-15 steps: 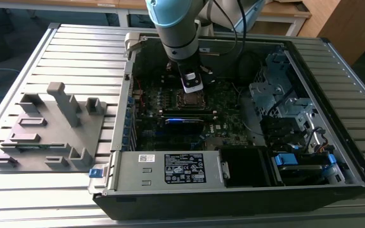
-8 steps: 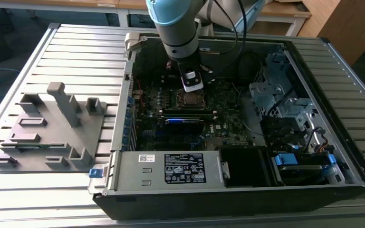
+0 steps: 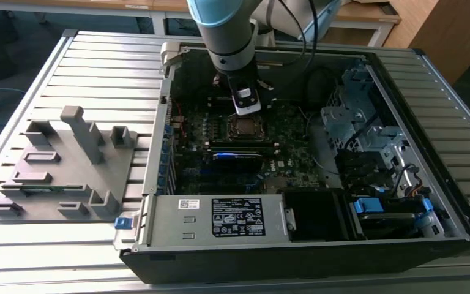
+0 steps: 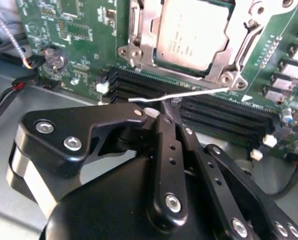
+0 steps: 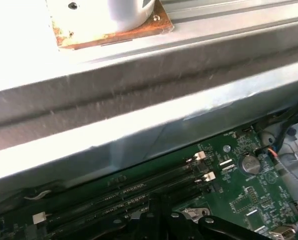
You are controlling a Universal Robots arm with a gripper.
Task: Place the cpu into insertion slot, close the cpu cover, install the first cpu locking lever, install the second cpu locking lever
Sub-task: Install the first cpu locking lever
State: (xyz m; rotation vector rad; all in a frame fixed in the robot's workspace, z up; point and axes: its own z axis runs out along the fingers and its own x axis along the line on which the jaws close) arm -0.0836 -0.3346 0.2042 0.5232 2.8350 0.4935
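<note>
The work stands at a locking lever, though I cannot tell which of the two. The cpu already lies in the insertion slot at the middle of the green board, and the cpu cover appears to be down around it, framing its grey top. In the second wrist view the claw has its fingers drawn together, beside the thin silvery locking lever, which reaches from the socket's corner across the black memory slots. Seating that wire likely calls for a steady press down and under its catch, without letting it slip. The open computer case on the slatted bench holds the board and, at its near side, a labelled grey box. A grey moulded fixture lies on the bench to the exterior view's left.
</note>
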